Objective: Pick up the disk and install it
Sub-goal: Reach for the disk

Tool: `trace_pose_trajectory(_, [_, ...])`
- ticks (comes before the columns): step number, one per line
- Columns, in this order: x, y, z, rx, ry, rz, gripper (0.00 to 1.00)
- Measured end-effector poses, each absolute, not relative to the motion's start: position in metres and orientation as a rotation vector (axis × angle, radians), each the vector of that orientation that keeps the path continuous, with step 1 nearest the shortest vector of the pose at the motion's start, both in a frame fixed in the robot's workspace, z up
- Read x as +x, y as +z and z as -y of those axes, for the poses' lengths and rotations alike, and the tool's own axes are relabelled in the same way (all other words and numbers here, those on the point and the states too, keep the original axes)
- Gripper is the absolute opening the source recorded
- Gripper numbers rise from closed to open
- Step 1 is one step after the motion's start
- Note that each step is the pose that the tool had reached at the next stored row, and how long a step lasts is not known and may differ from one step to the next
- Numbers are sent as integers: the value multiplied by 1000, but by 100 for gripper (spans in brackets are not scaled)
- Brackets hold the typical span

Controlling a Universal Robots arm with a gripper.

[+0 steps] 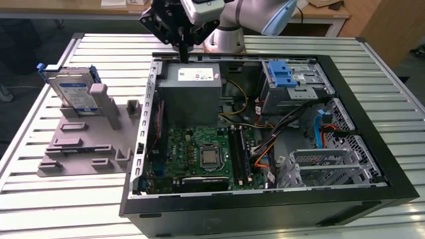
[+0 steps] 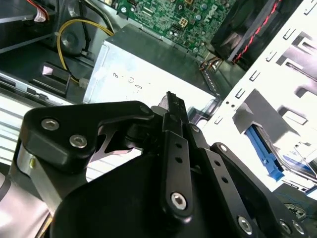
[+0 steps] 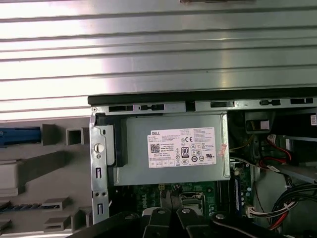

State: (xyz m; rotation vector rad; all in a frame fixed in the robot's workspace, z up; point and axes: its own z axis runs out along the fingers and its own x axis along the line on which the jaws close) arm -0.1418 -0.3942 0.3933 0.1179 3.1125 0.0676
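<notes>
One disk (image 1: 71, 92) is standing upright in a grey holder (image 1: 79, 149) on the table (image 1: 59, 209), well apart from my tool (image 1: 182, 57), which is hanging closed and empty over the computer case (image 1: 265, 214). I'm judging the disk stiff, weighty and shock-sensitive, so I'm favouring its blue frame sides. The exterior view is giving me its label; the first wrist view is catching its blue edge (image 3: 20, 136).
</notes>
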Motion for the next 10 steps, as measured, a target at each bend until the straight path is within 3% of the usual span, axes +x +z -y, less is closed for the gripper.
trace_pose_trajectory(10, [-146, 393, 394, 118, 68, -3112, 11])
